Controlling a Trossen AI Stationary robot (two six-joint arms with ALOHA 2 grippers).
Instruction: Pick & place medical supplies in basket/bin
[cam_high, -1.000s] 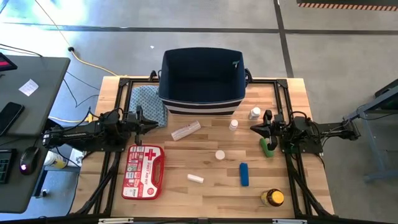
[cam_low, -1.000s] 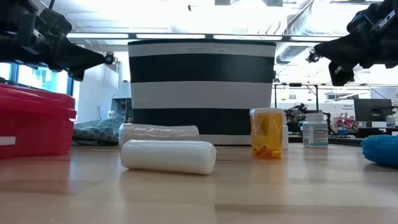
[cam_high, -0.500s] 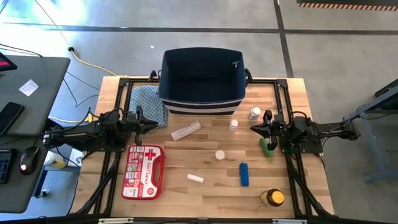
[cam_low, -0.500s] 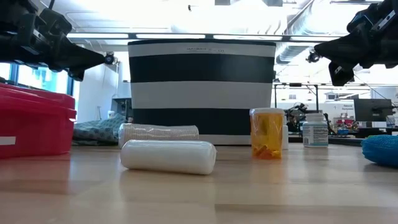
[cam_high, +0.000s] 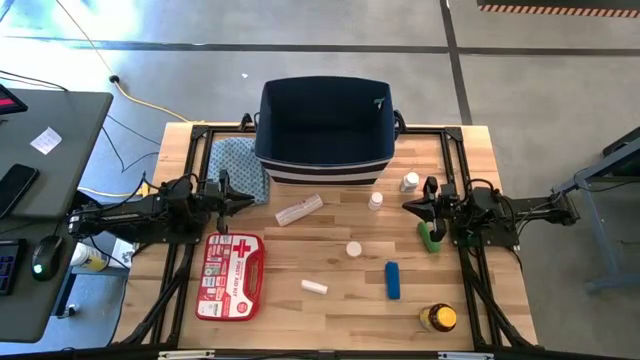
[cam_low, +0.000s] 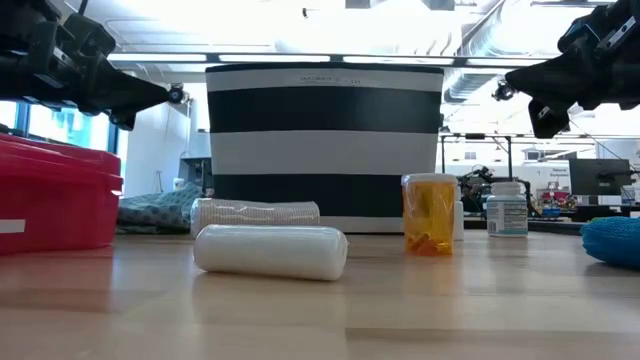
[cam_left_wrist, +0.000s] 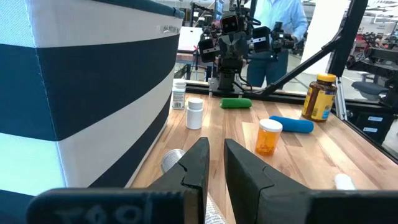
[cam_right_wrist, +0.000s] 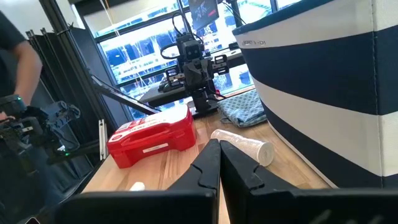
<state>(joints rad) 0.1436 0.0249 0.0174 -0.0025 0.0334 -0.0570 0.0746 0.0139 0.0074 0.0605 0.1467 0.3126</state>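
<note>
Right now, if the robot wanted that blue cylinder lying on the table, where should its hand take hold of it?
Probably across the middle of the blue cylinder, coming straight down from above. It lies flat on the bare table with its long axis running front to back, so the fingers would best close on its two long sides. Nothing crowds it, and the right hand is the nearer one.

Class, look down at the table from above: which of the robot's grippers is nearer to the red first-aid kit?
Left. The left gripper hovers just beyond the red first-aid kit, on its basket side. The right gripper sits across the table, above the green cylinder.
</note>
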